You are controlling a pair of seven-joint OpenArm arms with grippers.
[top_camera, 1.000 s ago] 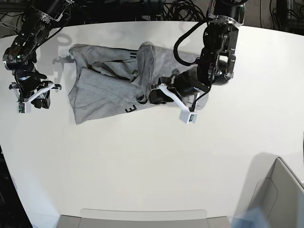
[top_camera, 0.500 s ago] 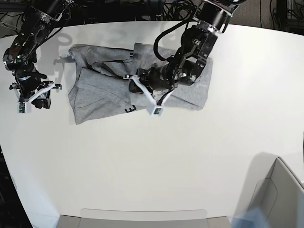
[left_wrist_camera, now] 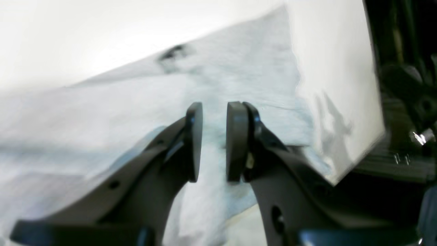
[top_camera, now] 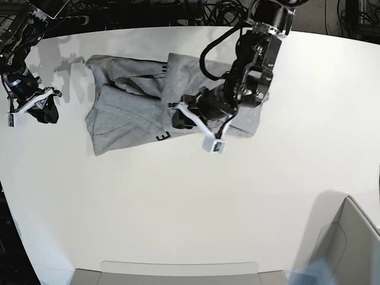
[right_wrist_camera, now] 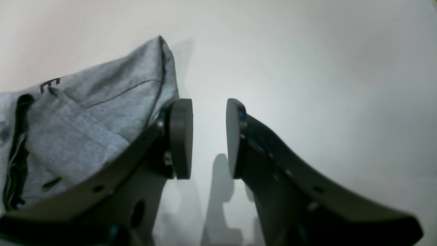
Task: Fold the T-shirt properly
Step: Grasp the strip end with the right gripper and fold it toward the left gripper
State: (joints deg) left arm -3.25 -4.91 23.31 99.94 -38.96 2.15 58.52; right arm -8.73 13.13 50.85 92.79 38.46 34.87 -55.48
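Note:
The grey T-shirt (top_camera: 127, 113) lies on the white table (top_camera: 178, 202), its right part folded flat over the middle, with a black letter E (top_camera: 164, 136) showing at the near edge. My left gripper (top_camera: 178, 117) hovers over the shirt's middle. In the left wrist view the left gripper (left_wrist_camera: 214, 140) is open, with only the blurred shirt (left_wrist_camera: 102, 112) seen through the narrow gap. My right gripper (top_camera: 44, 113) stands off the shirt's left side. In the right wrist view the right gripper (right_wrist_camera: 209, 136) is open over bare table, with the shirt (right_wrist_camera: 85, 116) to its left.
A grey bin (top_camera: 347, 243) stands at the near right corner and a flat grey tray (top_camera: 178, 272) at the near edge. Dark cables lie beyond the table's far edge (top_camera: 196, 27). The left wrist view shows the table's edge (left_wrist_camera: 372, 102) close by.
The bunched right part of the shirt has been laid flat over the middle. The left arm swung left across the shirt, then eased back. The right arm drew up and away.

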